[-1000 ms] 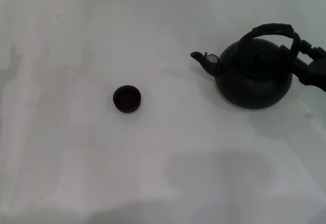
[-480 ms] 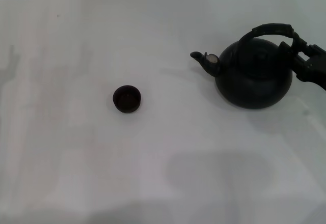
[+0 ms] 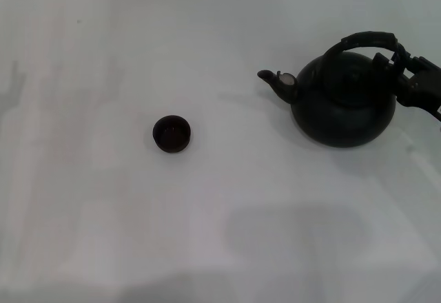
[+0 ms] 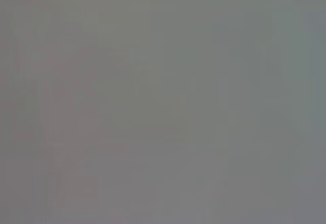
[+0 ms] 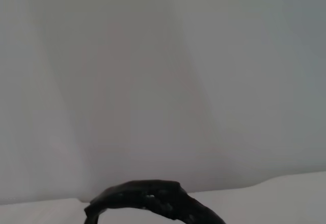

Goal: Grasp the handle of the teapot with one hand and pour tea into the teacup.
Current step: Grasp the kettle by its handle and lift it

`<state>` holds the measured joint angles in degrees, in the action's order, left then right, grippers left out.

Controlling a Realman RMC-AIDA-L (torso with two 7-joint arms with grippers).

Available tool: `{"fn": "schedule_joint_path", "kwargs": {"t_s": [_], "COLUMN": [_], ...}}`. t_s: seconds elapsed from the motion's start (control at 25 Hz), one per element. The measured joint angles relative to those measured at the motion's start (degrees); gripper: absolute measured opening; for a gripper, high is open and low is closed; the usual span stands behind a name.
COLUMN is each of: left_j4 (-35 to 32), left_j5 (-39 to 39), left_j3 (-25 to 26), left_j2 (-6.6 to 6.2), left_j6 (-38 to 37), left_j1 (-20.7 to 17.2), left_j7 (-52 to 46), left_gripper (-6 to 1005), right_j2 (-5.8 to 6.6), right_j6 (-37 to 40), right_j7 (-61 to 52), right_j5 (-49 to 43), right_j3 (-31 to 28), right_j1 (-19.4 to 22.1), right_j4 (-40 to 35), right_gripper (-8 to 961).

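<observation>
my right hand (image 3: 413, 82) at the handle's (image 3: 366, 40) right end, cannot tell if fingers grip | teapot (image 3: 343, 100) upright on table (image 3: 207, 213), spout facing teacup (image 3: 171, 133) well to its left | left arm unseen

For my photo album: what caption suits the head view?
Right hand reaches the black teapot's handle; small teacup waits apart on the white table.

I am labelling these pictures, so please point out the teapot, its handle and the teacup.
teapot (image 3: 343, 107), head view, middle of its round black body.
handle (image 3: 366, 39), head view, top of the ribbed arch.
teacup (image 3: 171, 133), head view, centre of the small dark cup.
</observation>
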<state>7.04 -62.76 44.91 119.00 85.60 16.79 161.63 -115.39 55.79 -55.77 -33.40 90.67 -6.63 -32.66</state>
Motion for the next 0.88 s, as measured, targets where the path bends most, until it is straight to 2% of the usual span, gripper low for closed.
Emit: {"fn": "schedule_joint_path", "kwargs": {"t_s": [0.48, 0.88], "left_j4": [-0.1, -0.61], "left_j5": [0.01, 0.01], "left_j3": [0.0, 0.0], "left_j2": [-0.06, -0.18], "left_j6": [0.03, 0.09], "left_j1": [0.12, 0.22], "left_j7": [0.0, 0.0], "left_gripper": [878, 879], "right_j2": [-0.06, -0.04], "right_j6": [-0.42, -0.26], "right_j7": [-0.05, 0.15], "right_j5": [0.01, -0.45], "right_j3": [0.11, 1.04], "right_j1": [0.34, -0.12], "right_j4": [0.06, 0.04], "right_gripper": [508, 352]}}
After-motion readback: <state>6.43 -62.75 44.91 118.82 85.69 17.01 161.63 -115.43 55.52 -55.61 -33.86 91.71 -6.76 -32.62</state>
